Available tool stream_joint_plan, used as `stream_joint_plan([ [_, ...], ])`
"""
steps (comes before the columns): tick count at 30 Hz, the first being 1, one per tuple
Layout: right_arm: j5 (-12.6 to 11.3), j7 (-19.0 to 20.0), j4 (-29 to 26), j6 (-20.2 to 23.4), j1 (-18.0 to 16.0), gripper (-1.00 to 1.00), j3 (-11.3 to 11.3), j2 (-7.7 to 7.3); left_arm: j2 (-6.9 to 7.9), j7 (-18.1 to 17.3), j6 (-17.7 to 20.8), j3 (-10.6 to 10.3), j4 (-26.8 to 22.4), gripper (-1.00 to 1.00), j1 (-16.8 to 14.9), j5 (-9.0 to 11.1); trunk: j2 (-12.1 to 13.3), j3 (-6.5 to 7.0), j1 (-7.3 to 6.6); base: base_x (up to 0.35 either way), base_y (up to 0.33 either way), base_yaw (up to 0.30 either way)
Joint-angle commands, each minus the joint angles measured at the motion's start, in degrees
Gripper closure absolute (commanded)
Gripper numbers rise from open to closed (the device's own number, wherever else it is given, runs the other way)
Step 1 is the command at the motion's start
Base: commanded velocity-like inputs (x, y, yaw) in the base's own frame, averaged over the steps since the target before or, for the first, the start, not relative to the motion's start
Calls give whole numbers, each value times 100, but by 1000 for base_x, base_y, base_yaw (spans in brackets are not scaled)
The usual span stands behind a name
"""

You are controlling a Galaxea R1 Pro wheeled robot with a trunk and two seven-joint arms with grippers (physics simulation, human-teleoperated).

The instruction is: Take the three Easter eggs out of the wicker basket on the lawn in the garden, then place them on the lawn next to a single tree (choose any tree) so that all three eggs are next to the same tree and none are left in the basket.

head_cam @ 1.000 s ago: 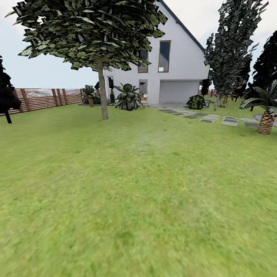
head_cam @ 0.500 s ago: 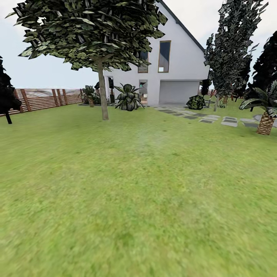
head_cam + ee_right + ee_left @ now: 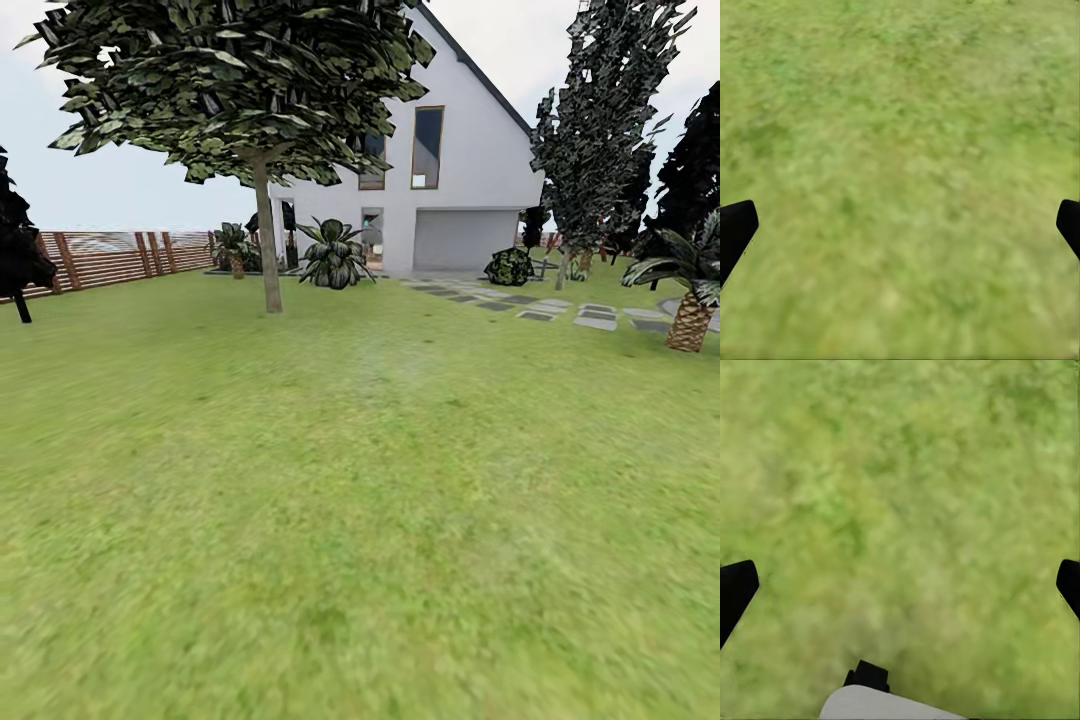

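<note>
The lawn (image 3: 380, 500) spreads wide and green across the garden in the head view. A tree (image 3: 265, 240) with a straight pale trunk and a dark green jagged crown stands left of centre on the grass. The wicker basket and the Easter eggs are out of view. My left gripper (image 3: 900, 589) hangs open over bare grass, its black fingertips (image 3: 735, 592) far apart at the picture's edges. My right gripper (image 3: 900, 229) is open too, over grass, with nothing between its fingertips (image 3: 735, 232).
A white house (image 3: 450, 180) stands at the back. A brown slatted fence (image 3: 110, 258) runs along the far left. Grey stepping stones (image 3: 545, 305) lead right, toward a small palm (image 3: 690, 310). A tall dark tree (image 3: 590, 130) and bushes (image 3: 333, 255) line the back.
</note>
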Motion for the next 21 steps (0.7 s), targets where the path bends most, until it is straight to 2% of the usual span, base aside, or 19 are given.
stream_joint_plan([
  [1, -4, -18, 54, -123, -4, -100, 6, 2, 12, 3, -105, 1, 16, -100, 4, 19, 38, 13, -22, 0, 0, 0],
  [7, -20, -25, 139, -321, -5, -100, -22, -10, 36, 13, -265, 2, 64, -100, 4, 28, 278, 121, -154, 0, 0, -81],
  [21, 3, -22, 140, -325, -5, -100, -20, -12, 38, 14, -313, 2, 253, -100, 6, 20, 278, 121, -154, 0, 0, -273],
])
